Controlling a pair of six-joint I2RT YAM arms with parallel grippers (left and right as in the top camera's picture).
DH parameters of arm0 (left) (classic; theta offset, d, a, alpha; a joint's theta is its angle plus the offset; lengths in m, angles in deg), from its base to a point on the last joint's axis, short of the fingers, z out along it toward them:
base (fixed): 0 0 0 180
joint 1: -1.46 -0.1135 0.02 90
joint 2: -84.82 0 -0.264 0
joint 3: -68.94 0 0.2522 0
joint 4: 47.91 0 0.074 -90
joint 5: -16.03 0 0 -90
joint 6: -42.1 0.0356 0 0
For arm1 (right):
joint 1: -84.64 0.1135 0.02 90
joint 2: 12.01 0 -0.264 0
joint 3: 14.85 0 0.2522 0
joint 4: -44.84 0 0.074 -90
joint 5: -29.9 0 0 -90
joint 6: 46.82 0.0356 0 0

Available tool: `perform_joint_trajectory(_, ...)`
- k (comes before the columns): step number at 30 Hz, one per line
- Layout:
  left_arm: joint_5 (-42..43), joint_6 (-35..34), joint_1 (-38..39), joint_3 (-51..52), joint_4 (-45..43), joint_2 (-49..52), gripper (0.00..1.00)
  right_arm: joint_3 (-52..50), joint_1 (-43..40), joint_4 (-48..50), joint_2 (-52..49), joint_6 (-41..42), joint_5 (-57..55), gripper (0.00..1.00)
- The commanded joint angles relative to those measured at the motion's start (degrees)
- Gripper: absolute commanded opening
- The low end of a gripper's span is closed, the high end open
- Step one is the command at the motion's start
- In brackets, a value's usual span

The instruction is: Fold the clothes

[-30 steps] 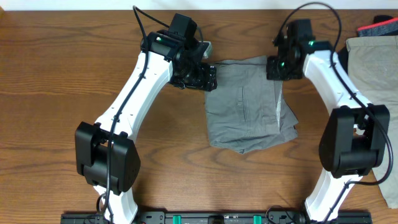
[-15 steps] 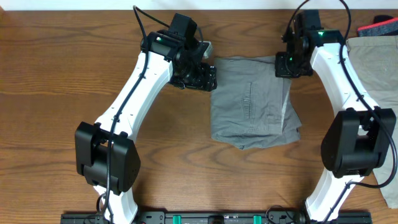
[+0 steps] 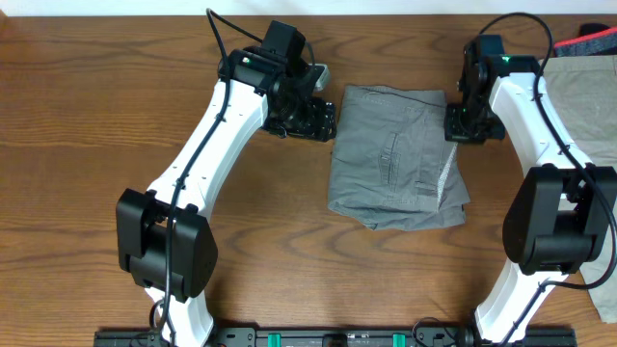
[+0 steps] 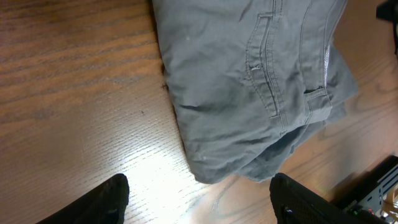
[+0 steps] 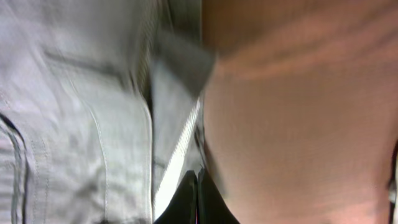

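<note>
The grey shorts lie folded in a rough rectangle at the table's middle back, with the stitched back pocket facing up. They also show in the left wrist view and the right wrist view. My left gripper is open and empty just off the shorts' left edge, its fingers spread over bare wood. My right gripper is at the shorts' upper right edge, and its fingers are pressed together on the cloth edge. A tan garment lies at the far right.
A dark and red cloth item lies at the back right corner above the tan garment. The wooden table stretches left and in front of the shorts. The arm bases stand at the front edge.
My right gripper has moved right and slightly forward along the shorts' top right edge. The shorts have shifted right with it and lie flatter. The left arm has stayed put.
</note>
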State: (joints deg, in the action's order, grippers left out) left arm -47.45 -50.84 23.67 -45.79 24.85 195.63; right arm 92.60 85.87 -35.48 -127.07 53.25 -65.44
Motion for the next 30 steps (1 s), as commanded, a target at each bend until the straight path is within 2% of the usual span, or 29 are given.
perform_joint_trajectory(1,-0.72,0.79,-0.20,-0.52,0.33,0.44,0.75,2.64,-0.04,-2.05,1.40,1.05,5.88,0.01)
perform_joint_trajectory(6,-0.72,0.79,-0.20,-0.52,0.33,0.44,0.75,2.32,0.09,-4.57,1.49,-6.45,24.04,0.01)
perform_joint_trajectory(15,-0.72,0.79,-0.20,-0.52,0.28,0.44,0.75,-11.58,1.75,-1.22,1.49,-6.95,29.75,0.01)
perform_joint_trajectory(21,-0.72,0.79,-0.20,-0.52,0.33,0.44,0.75,-18.95,1.64,2.10,1.49,-3.69,27.65,0.01)
perform_joint_trajectory(24,-0.72,0.79,-0.20,-0.52,0.31,0.44,0.75,-19.15,1.38,0.50,1.51,0.26,21.03,0.01)
perform_joint_trajectory(30,-0.72,0.79,-0.20,-0.52,0.28,0.44,0.75,-16.72,0.61,-6.10,1.51,3.13,11.80,0.01)
